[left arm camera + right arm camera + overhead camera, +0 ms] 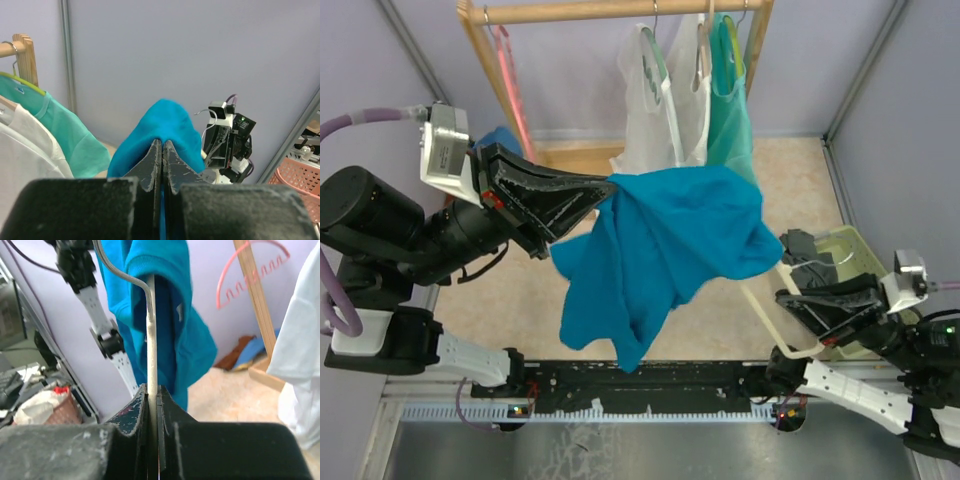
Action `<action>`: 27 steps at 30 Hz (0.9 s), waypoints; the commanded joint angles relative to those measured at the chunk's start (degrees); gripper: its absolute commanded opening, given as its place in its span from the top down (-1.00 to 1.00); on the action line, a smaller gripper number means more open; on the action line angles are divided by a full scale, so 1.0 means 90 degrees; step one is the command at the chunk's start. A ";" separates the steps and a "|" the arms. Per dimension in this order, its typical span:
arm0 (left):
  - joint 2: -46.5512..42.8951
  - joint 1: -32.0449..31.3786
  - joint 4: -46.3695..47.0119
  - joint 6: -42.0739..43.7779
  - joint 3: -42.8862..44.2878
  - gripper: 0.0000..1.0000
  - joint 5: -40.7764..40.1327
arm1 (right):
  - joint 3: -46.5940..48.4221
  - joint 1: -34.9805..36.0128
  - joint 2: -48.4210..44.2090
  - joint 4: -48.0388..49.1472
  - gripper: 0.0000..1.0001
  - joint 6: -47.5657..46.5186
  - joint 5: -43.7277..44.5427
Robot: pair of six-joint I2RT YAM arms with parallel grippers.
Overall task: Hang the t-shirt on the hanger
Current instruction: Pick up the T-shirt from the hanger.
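One pinch each: left gripper [605, 190] on t-shirt [670, 240], right gripper [152, 388] on half-hidden hanger [151, 340].

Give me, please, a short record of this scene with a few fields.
left claw: shut on t-shirt, holding it up
right claw: shut on hanger
t-shirt: bunched, hanging in the air, draped against the hanger's upper end
task state: t-shirt not yet spread on the hanger
rack: white and mint tops hang on it

No legible text, labels or numbers anywhere.
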 commanded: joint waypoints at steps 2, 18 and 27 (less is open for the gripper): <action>-0.0119 -0.0022 0.0156 -0.0011 -0.0003 1.00 -0.0196 | -0.0451 0.0018 0.0418 0.0987 1.00 0.0044 -0.0103; -0.0396 -0.0021 -0.0481 -0.0402 -0.0289 0.86 -0.1236 | -0.0440 0.0017 0.0548 0.1446 1.00 -0.0166 0.0050; -0.0383 -0.0021 -0.1827 -0.1130 -0.0410 0.41 -0.3679 | -0.0474 0.0023 0.0248 0.1594 1.00 -0.0195 0.0310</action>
